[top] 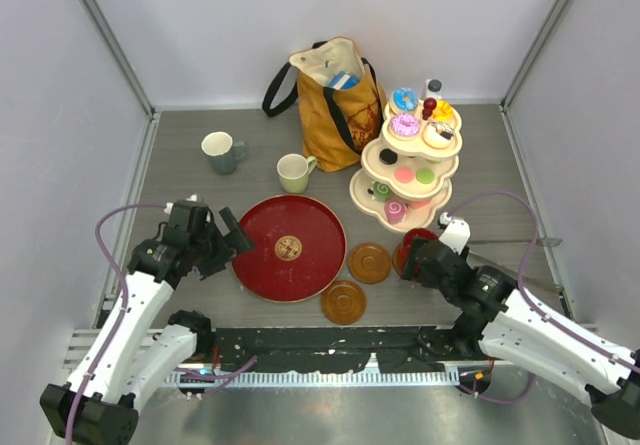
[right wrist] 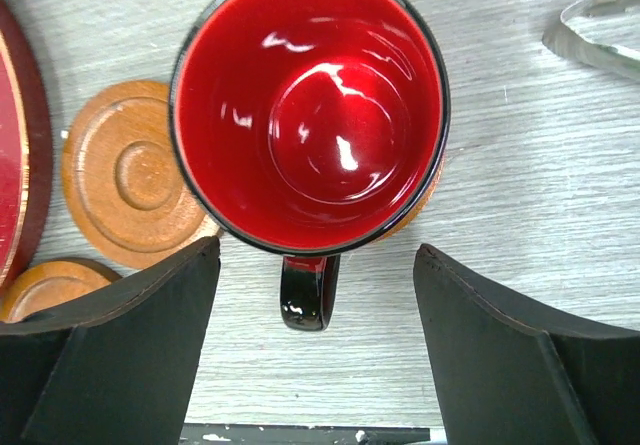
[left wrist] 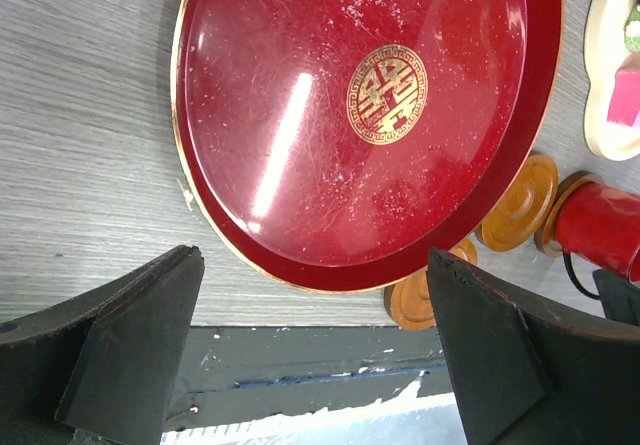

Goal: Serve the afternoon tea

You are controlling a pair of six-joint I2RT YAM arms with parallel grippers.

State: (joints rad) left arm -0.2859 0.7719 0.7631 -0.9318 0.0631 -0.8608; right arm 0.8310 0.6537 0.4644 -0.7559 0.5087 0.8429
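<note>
The red mug [right wrist: 310,105] stands upright on a brown saucer [right wrist: 425,200], of which only an edge shows, just in front of the cream three-tier stand [top: 405,170]. My right gripper [right wrist: 317,265] is open; the mug's black handle [right wrist: 308,290] lies between its fingers without touching them. Two bare saucers [top: 369,262] [top: 343,302] lie left of the mug. Donuts [top: 405,125], macarons [top: 405,176] and a roll cake [top: 395,210] fill the stand. The grey-green mug [top: 220,152] and pale green mug [top: 294,173] stand further back. My left gripper [top: 232,235] is open, holding nothing.
The big red tray [top: 265,230] lies in the middle, beside the left gripper. A mustard-yellow tote bag [top: 335,100] stands at the back, next to the stand. A pair of metal tongs lies on the table to the right of the red mug.
</note>
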